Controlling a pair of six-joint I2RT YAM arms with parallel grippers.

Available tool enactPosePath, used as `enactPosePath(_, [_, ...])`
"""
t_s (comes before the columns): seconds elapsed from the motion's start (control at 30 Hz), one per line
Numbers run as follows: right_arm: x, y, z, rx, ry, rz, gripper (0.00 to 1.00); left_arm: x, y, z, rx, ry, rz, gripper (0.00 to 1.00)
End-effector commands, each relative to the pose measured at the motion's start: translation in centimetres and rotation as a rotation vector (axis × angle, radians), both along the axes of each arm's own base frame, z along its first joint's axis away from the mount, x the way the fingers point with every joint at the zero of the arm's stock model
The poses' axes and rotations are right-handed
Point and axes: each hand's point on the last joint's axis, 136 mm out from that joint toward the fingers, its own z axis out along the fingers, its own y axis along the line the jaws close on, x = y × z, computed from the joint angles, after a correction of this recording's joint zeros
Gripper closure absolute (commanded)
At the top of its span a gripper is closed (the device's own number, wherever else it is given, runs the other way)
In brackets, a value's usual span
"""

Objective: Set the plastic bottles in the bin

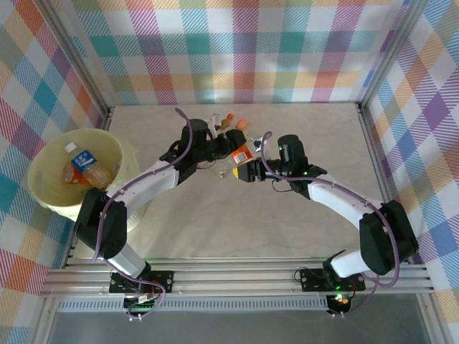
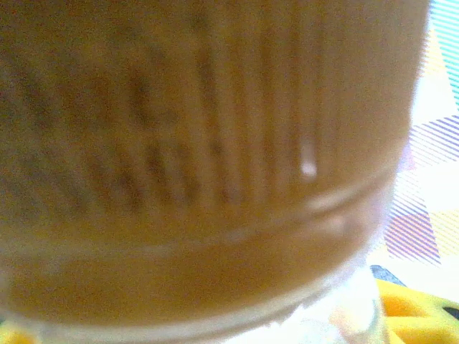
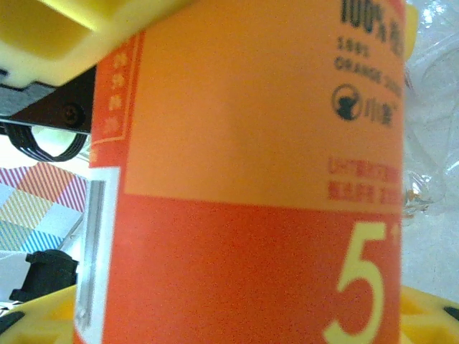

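An orange-labelled bottle hangs over the middle of the table between both arms. My right gripper is shut on its labelled body, with a yellow finger above it and another below. My left gripper comes in from the left at the bottle's top. Its ribbed orange cap is pressed up against the left wrist camera, a yellow fingertip beside it. The pale yellow bin stands at the left. It holds a white-capped, blue-labelled bottle and an orange one.
More bottles lie just behind the grippers, one with an orange cap and one with a peach cap. A crumpled clear bottle lies right beside the held one. Plaid walls close the table at the back and sides.
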Motion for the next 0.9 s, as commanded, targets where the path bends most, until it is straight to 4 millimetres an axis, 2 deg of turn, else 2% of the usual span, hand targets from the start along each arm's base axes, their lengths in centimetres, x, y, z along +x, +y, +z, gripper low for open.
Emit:
enactPosePath(0.0, [-0.1,0.9,2.5,0.067,-0.033,0.04,0.48,-1.5,-0.4,1.6,-0.004,-0.067,-0.048,0.49])
enactPosePath(0.2, [0.0,0.1,2.4,-0.048,-0.1,0.036,0.3,-1.3,1.4,1.8,0.073,-0.091,0.027,0.5])
enactPosePath(0.4, [0.2,-1.4,2.9,-0.148,-0.187,0.0,0.13,-1.4,4.4,2.3,0.181,-0.129,0.137,0.5])
enactPosePath(0.43, [0.2,-1.8,3.0,-0.167,-0.204,-0.013,0.01,-1.5,5.0,2.5,0.198,-0.137,0.161,0.5])
enactPosePath(0.57, [0.6,-3.1,3.3,-0.215,-0.249,-0.077,0.0,-1.9,7.1,3.5,0.269,-0.167,0.228,0.5])
enactPosePath(0.67, [1.7,-4.4,3.2,-0.256,-0.261,-0.184,0.0,-2.2,8.7,4.3,0.334,-0.184,0.268,0.5])
enactPosePath(0.77, [3.0,-5.8,2.6,-0.306,-0.249,-0.29,0.0,-2.9,10.8,4.8,0.426,-0.174,0.318,0.5])
enactPosePath(0.87, [4.0,-7.0,2.1,-0.334,-0.236,-0.382,0.0,-3.7,13.2,6.2,0.493,-0.166,0.39,0.51])
